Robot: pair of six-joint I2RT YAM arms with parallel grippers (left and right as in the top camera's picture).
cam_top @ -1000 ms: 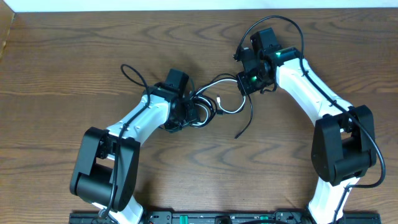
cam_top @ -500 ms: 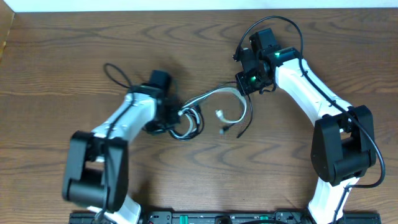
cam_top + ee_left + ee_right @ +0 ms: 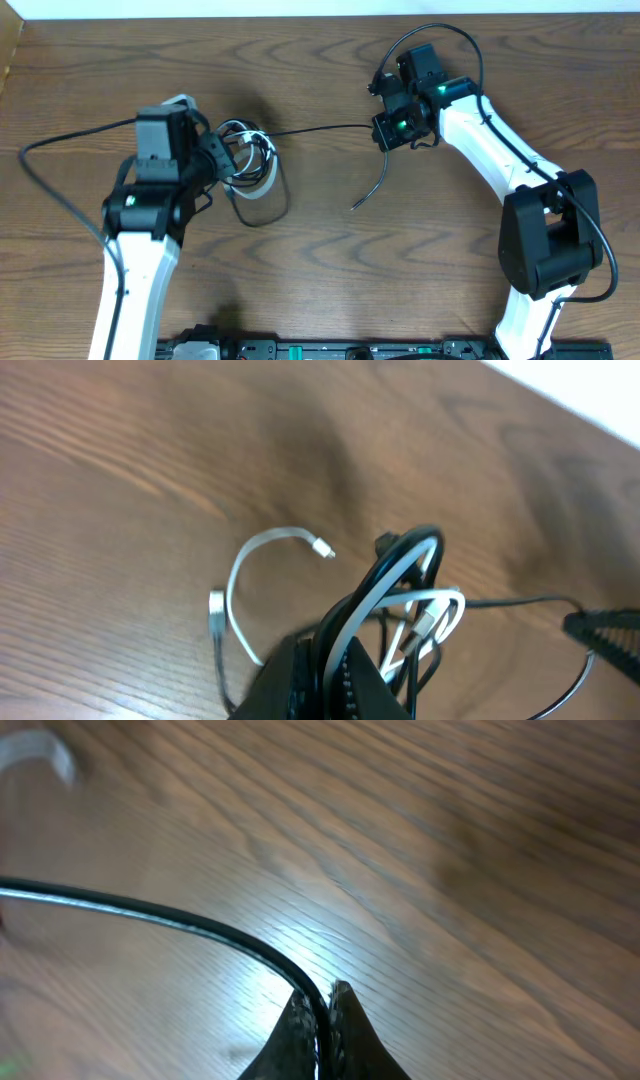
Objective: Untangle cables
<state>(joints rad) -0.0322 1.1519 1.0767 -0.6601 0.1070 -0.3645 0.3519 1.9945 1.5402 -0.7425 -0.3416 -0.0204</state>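
Observation:
My left gripper [image 3: 223, 157] is shut on a bundle of looped strands of both cables, black and white together; in the left wrist view the strands pass between its fingertips [image 3: 335, 660]. The white cable [image 3: 268, 182] curls out of the bundle, its plug end [image 3: 322, 548] hanging above the wood. The black cable [image 3: 320, 129] runs nearly straight from the bundle to my right gripper [image 3: 383, 132], which is shut on it [image 3: 322, 1005]. A loose black tail [image 3: 368, 190] lies below the right gripper.
The left arm's own thick black cable [image 3: 60, 190] sweeps in a wide arc over the left side of the wooden table [image 3: 330, 270]. The table's far edge [image 3: 300, 14] runs along the top.
My left gripper closed on the bundle and swung left with it, drawing the black cable out straight. The right gripper kept its hold and barely moved.

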